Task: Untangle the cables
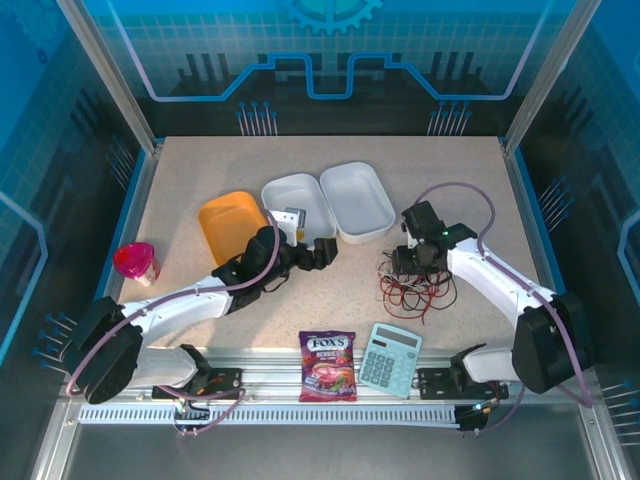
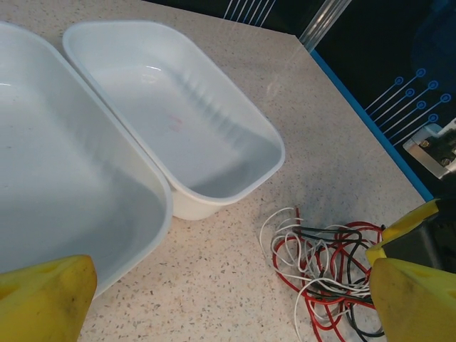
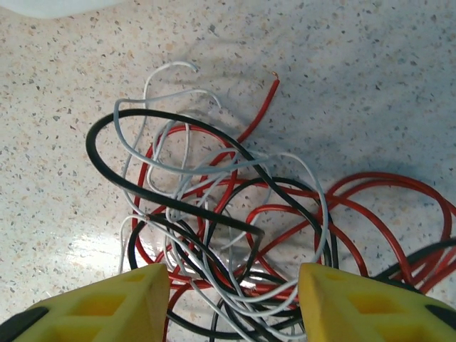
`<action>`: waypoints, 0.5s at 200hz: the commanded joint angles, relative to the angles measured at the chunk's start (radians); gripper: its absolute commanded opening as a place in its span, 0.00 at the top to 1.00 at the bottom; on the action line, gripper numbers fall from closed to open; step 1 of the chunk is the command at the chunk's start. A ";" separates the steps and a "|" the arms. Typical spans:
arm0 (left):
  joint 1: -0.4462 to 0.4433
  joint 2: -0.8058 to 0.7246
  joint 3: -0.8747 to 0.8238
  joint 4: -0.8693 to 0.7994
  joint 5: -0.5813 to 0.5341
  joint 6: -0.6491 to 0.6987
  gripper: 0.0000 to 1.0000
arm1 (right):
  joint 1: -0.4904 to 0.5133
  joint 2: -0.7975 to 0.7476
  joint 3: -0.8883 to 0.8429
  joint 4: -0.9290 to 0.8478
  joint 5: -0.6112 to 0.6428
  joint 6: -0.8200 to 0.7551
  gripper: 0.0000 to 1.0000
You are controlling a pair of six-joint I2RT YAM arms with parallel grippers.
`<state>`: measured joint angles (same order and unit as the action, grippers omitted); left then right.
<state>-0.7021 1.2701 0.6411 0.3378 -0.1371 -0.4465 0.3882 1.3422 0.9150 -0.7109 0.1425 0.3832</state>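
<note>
Right gripper (image 3: 235, 285): fingers spread, nothing held. The cables (image 3: 228, 206) lie directly below and just ahead of it. The knot's core sits between the two fingers, and red loops trail off to its right, so the heap's longer spread runs from finger to finger. I judge this arm much the nearer. Left gripper (image 2: 228, 299): also spread and empty, with the tangle ahead to its right and the white trays (image 2: 214, 206) to its left. The right wrist view separates the strands: a black loop rides over white and red, with a free red end ahead. The top view gives only a blurred heap.
</note>
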 commanded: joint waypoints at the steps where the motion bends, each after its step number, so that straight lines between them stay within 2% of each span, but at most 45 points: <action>1: 0.007 -0.035 -0.021 0.000 -0.025 -0.010 0.01 | 0.014 0.026 0.030 0.037 -0.021 -0.022 0.48; 62: 0.009 -0.048 -0.034 -0.001 -0.024 -0.014 0.01 | 0.012 0.108 0.067 0.123 -0.034 -0.061 0.50; 71: 0.009 -0.047 -0.036 0.000 -0.025 -0.015 0.01 | 0.012 0.122 0.072 0.132 -0.041 -0.064 0.53; 100: 0.010 -0.047 -0.036 0.000 -0.027 -0.015 0.01 | 0.013 0.140 0.094 0.114 -0.037 -0.070 0.74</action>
<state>-0.7013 1.2480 0.6193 0.3363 -0.1459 -0.4473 0.3882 1.4696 0.9726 -0.6025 0.1192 0.3313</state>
